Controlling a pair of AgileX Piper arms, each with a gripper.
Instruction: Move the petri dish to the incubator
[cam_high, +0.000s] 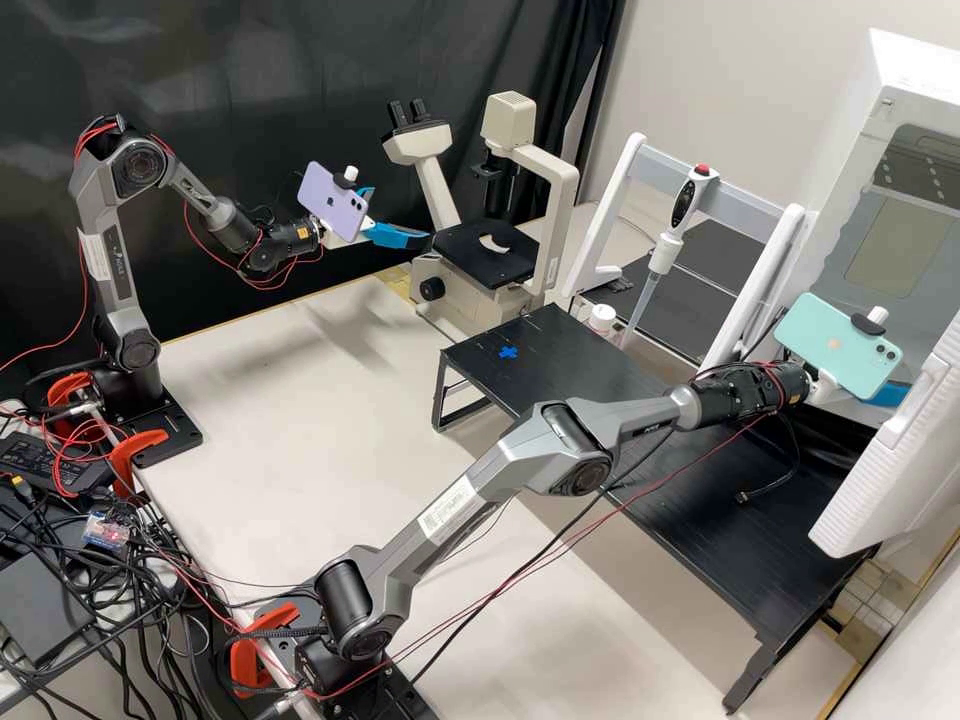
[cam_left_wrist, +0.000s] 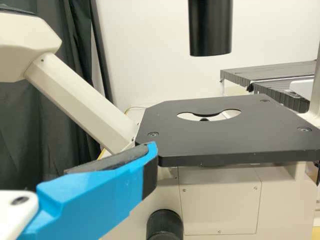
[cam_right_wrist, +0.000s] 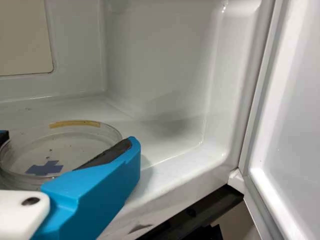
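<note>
Inside white incubator walls (cam_right_wrist: 160, 55), the right pincer (cam_high: 888, 396), spread wide, grips the petri dish (cam_right_wrist: 65, 145); left (cam_high: 402, 213) gapes empty.

Beige microscope (cam_high: 475, 262) and hanging pipette (cam_high: 668, 240)

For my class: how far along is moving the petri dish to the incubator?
Done, it seems: the petri dish is inside the incubator, a blue cross showing within its rim. In hand: the right gripper is at the dish; whether it grips, I cannot tell. To do, probably: release if needed, back out, perhaps shut the open door.
</note>
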